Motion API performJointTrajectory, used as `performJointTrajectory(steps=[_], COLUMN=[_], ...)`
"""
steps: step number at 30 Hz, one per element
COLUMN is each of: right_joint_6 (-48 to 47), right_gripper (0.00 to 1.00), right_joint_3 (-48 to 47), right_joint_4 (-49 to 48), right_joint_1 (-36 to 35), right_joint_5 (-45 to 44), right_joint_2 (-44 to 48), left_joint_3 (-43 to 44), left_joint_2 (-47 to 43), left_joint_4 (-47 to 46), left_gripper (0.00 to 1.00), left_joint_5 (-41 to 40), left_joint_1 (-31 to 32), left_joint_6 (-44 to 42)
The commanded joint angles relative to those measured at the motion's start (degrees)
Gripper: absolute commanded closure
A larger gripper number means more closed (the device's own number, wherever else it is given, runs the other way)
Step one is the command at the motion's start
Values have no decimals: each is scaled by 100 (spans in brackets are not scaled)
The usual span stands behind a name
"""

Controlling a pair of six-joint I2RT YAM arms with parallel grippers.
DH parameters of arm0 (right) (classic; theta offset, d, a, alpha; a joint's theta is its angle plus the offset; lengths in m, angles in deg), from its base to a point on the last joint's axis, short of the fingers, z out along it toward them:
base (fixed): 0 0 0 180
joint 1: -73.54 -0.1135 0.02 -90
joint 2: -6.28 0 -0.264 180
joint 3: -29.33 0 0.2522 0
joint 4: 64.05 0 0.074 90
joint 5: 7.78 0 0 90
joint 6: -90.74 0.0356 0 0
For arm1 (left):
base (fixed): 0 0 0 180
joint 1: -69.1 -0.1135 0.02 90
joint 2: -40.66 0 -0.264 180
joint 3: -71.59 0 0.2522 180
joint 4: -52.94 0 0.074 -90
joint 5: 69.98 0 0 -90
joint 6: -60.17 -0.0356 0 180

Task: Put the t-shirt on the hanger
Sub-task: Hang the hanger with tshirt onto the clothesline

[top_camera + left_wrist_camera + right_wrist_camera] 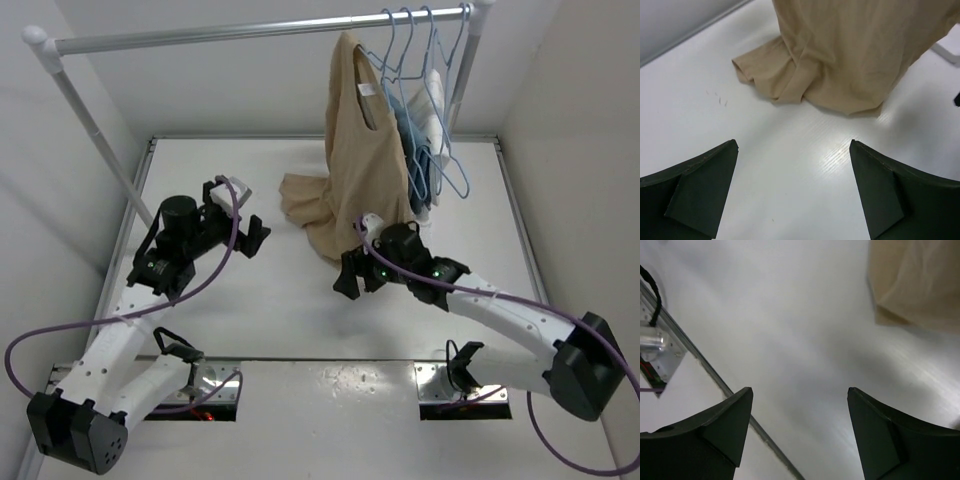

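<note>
The tan t-shirt (355,150) hangs from a light-blue wire hanger (388,45) hooked on the rail; its lower part and one sleeve lie bunched on the white table. It also shows in the left wrist view (850,55) and at the top right of the right wrist view (915,280). My left gripper (257,238) is open and empty, left of the shirt's bunched hem, with bare table between its fingers (792,147). My right gripper (352,280) is open and empty, just in front of the shirt's lower edge, over bare table (800,392).
Several more light-blue hangers (445,110) hang right of the shirt, bearing a light-blue garment (415,165) and a white one (436,95). The metal rail (250,30) spans the back on white posts. A table seam and arm mount plate (655,355) lie near the right gripper.
</note>
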Motion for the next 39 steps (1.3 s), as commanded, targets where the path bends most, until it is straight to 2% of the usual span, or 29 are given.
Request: performJointTrajectory(steps=[1, 7, 9, 10, 12, 14, 15, 16, 17, 20, 21, 22, 27, 32, 39], right_joint_6=[999, 2282, 2642, 2992, 3407, 4206, 4530, 5151, 5340, 5404, 5352, 5351, 5473, 6010, 6010], right_gripper=[24, 20, 18, 18, 16, 16, 16, 16, 16, 16, 15, 9, 3, 1, 0], right_joint_3=[514, 2044, 2361, 2440, 2598, 2660, 2661, 2661, 2661, 2661, 2609, 2547, 2231, 1791, 1492], right_joint_4=[-844, -1346, -864, -627, 268, 1015, 1845, 2245, 2545, 2978, 2979, 2979, 3040, 3409, 3286], right_joint_1=[-14, 38, 100, 100, 100, 100, 100, 100, 100, 100, 100, 100, 100, 100, 100], right_joint_5=[-41, -645, -1102, -1688, -2602, -3229, -3780, -3994, -4136, -4269, -4269, -4321, -4743, -5200, -5253], right_joint_2=[597, 1432, 2073, 2336, 3160, 3681, 3919, 4330, 4508, 4974, 4976, 4976, 4520, 3625, 3148], left_joint_3=[-248, -960, -1136, -1189, -1329, -1399, -1478, -1479, -1540, -1593, -1646, -1716, -1839, -1954, -2006], left_joint_2=[-233, -418, -471, -471, -523, -524, -524, -524, -524, -524, -524, -524, -576, -681, -682], left_joint_4=[-159, -334, -335, -335, -388, -388, -388, -388, -388, -388, -388, -388, -388, -449, -449], left_gripper=[0, 0, 0, 0, 0, 0, 0, 0, 0, 0, 0, 0, 0, 0, 0], left_joint_5=[-302, -496, -557, -557, -619, -671, -671, -671, -671, -671, -671, -671, -671, -671, -671], left_joint_1=[-65, -65, -118, -118, -118, -118, -170, -171, -171, -171, -171, -171, -224, -276, -276], left_joint_6=[128, 242, 242, 242, 242, 242, 242, 242, 242, 242, 242, 242, 242, 242, 189])
